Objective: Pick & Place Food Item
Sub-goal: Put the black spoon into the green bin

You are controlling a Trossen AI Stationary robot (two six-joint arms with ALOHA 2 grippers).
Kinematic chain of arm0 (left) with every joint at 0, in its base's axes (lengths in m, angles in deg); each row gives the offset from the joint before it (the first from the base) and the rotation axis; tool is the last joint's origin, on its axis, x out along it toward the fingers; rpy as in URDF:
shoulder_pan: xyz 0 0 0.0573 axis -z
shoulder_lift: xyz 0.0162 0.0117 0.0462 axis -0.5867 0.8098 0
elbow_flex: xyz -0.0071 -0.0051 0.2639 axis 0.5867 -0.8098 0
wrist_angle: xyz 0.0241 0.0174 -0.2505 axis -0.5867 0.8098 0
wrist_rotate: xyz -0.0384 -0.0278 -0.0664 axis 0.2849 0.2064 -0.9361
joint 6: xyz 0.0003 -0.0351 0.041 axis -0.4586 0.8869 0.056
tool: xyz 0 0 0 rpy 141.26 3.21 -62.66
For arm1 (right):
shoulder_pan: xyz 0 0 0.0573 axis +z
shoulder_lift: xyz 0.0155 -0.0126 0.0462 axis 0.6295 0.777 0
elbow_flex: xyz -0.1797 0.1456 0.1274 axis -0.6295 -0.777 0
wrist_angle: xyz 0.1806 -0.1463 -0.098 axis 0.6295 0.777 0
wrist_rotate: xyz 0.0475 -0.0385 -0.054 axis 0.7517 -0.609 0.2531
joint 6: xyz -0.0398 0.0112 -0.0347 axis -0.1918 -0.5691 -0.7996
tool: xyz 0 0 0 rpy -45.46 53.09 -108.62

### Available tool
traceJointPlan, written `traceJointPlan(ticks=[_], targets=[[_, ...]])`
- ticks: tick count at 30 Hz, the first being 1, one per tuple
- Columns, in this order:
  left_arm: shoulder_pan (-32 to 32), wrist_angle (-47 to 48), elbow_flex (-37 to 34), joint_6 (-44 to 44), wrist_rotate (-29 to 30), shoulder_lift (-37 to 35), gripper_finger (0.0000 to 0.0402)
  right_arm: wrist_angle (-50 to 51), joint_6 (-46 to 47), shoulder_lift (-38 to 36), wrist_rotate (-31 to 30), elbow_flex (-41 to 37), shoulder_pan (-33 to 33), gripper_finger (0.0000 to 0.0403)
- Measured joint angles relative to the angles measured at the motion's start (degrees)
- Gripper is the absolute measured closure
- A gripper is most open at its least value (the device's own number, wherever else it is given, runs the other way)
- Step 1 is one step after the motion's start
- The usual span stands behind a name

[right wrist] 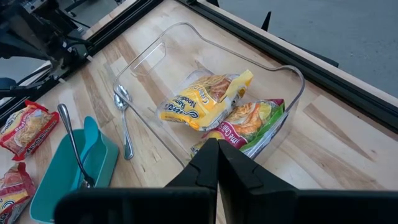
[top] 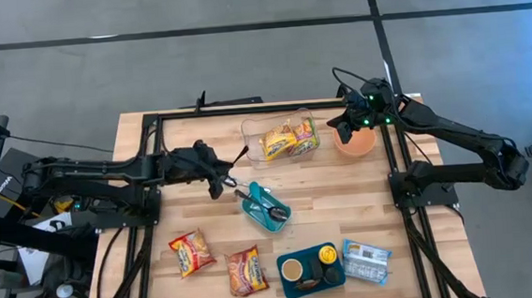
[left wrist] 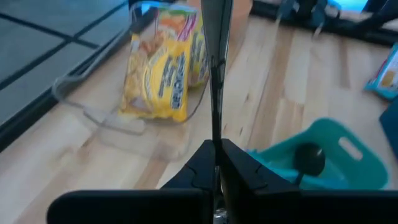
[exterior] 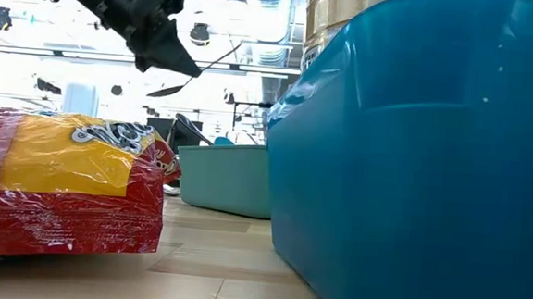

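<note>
Low view blocked by blue tub (exterior: 414, 159), left tool (top: 220, 185) pinched shut on a thin utensil, right tool (top: 347, 123) shut empty.

Grey floor (top: 241, 66) lay around the wooden counter (top: 364, 208), crossed by dark lines. Beyond it, bright ceiling lights (exterior: 254, 51) glared over the cluttered room.

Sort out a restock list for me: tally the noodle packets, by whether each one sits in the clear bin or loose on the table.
In the clear bin: 2, a yellow packet and a red-green packet
Loose on the table: 2, one red packet and another red packet
Total: 4
</note>
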Motion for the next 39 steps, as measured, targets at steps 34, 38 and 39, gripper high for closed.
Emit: traceJointPlan(ticks=[34,38,39], targets=[[0.6,-11.0,0.0,21.0,18.8,0.0,0.0396,-0.9,3.6,0.0,0.0,0.0,0.0,0.0403],[0.6,-11.7,0.0,22.1,19.5,0.3,0.0399,-4.8,9.0,0.0,0.0,0.0,0.2,0.0403],[0.6,-12.8,0.0,22.1,19.5,0.7,0.0399,-6.1,10.7,0.0,0.0,0.0,0.3,0.0403]])
